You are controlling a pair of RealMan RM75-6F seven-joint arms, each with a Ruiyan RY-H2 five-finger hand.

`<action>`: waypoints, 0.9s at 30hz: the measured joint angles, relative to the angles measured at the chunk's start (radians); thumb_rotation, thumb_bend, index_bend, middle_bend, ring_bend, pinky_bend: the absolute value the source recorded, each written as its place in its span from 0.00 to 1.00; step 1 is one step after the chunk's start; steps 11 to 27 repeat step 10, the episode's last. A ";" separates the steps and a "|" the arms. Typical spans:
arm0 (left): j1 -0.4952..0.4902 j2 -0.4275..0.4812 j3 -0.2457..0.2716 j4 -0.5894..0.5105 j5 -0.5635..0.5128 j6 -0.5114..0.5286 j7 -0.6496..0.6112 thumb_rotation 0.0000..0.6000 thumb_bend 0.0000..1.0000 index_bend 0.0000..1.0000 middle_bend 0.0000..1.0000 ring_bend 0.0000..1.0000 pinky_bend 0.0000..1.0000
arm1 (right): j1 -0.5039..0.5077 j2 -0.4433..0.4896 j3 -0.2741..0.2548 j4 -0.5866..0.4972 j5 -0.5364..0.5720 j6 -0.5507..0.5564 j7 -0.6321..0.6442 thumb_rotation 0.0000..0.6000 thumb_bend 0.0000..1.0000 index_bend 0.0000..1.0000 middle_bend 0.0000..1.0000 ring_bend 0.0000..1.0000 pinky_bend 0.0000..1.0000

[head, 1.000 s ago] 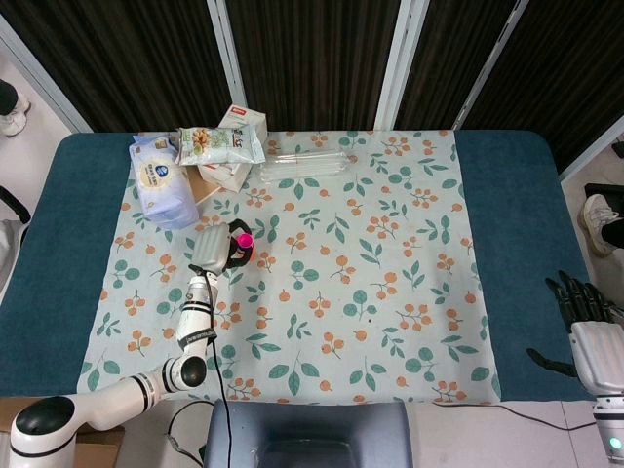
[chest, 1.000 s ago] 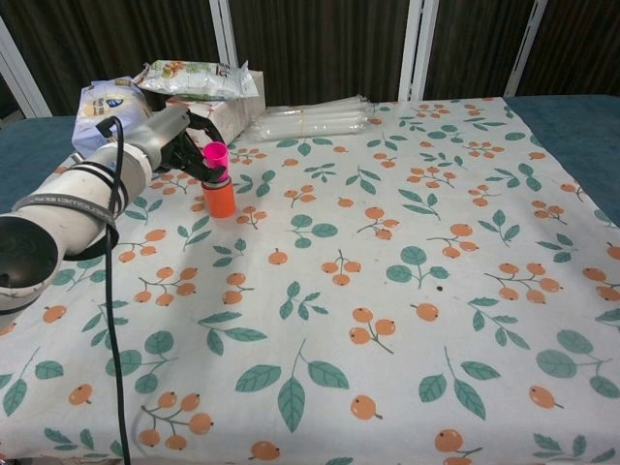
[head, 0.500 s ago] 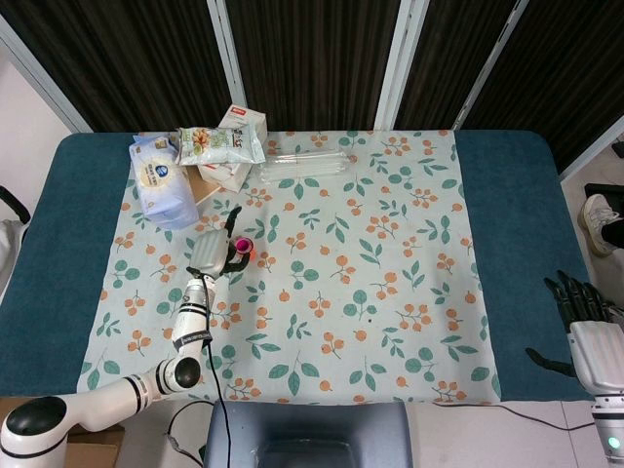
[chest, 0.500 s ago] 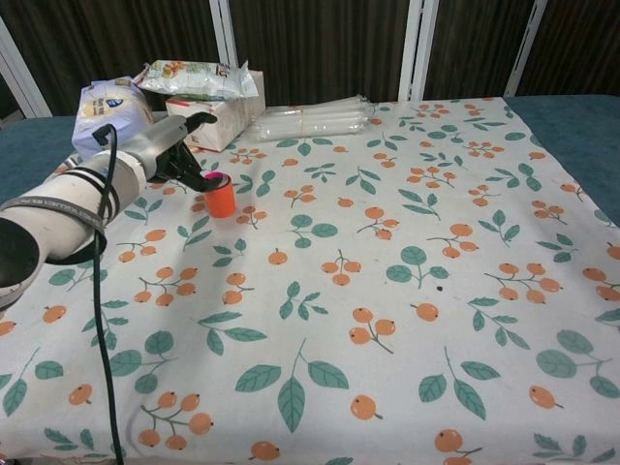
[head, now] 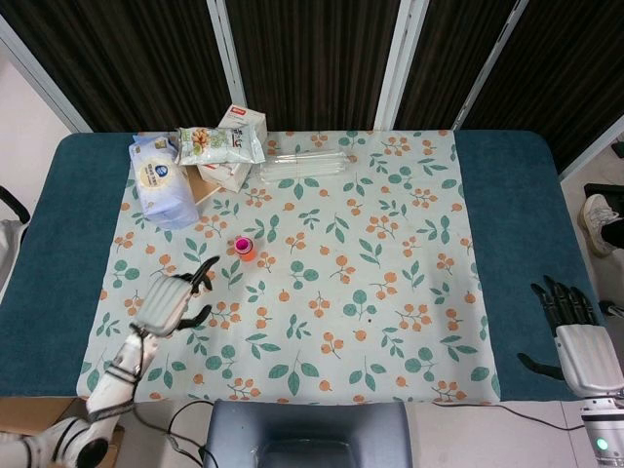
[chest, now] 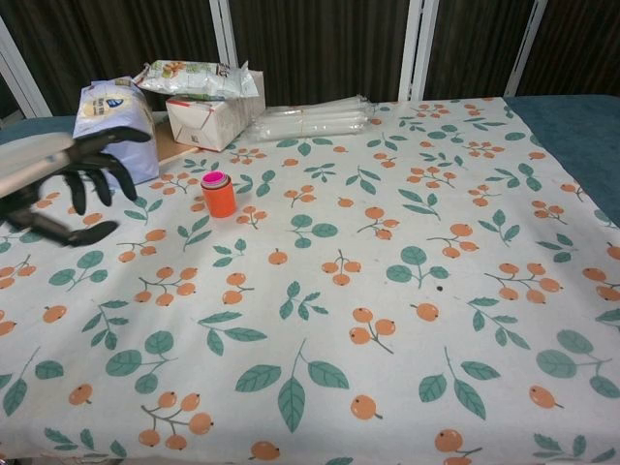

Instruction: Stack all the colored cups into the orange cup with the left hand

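Orange plastic, small and thin-walled: the orange cup stands upright on the flowered cloth in the left half of the surface, with a pink cup nested inside so that only its rim shows above the orange one. I would judge both light, stiff and rather slick, easy to tip with a careless brush of a finger. The place to take hold looks to be the side wall just under the rim, pinched from opposite sides, coming in from above or slightly from the left so the stack is not knocked over.

The left hand is well apart from the cups, nearer the robot, fingers spread and holding nothing. The right hand hangs off the far right edge of the surface, fingers apart and empty too.

The head view takes in both hands, and looks straight down on the pink rim. It also shows the blue surface past the cloth on either side. The chest view loses the right hand altogether and shows the left one blurred, but it gives the cups' height and how far the pink one sits down. No other loose cup shows in either view, so the stacking looks done.
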 measured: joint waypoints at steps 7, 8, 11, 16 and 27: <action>0.274 0.131 0.195 0.038 0.205 0.336 -0.133 1.00 0.39 0.00 0.00 0.00 0.11 | 0.004 -0.025 -0.009 -0.002 -0.031 0.006 -0.021 1.00 0.17 0.00 0.00 0.00 0.00; 0.293 0.140 0.204 0.047 0.214 0.360 -0.161 1.00 0.39 0.00 0.00 0.00 0.11 | 0.003 -0.027 -0.010 -0.001 -0.035 0.009 -0.022 1.00 0.17 0.00 0.00 0.00 0.00; 0.304 0.145 0.205 0.059 0.224 0.374 -0.183 1.00 0.39 0.00 0.00 0.00 0.11 | 0.002 -0.027 -0.011 0.001 -0.037 0.013 -0.021 1.00 0.17 0.00 0.00 0.00 0.00; 0.304 0.145 0.205 0.059 0.224 0.374 -0.183 1.00 0.39 0.00 0.00 0.00 0.11 | 0.002 -0.027 -0.011 0.001 -0.037 0.013 -0.021 1.00 0.17 0.00 0.00 0.00 0.00; 0.304 0.145 0.205 0.059 0.224 0.374 -0.183 1.00 0.39 0.00 0.00 0.00 0.11 | 0.002 -0.027 -0.011 0.001 -0.037 0.013 -0.021 1.00 0.17 0.00 0.00 0.00 0.00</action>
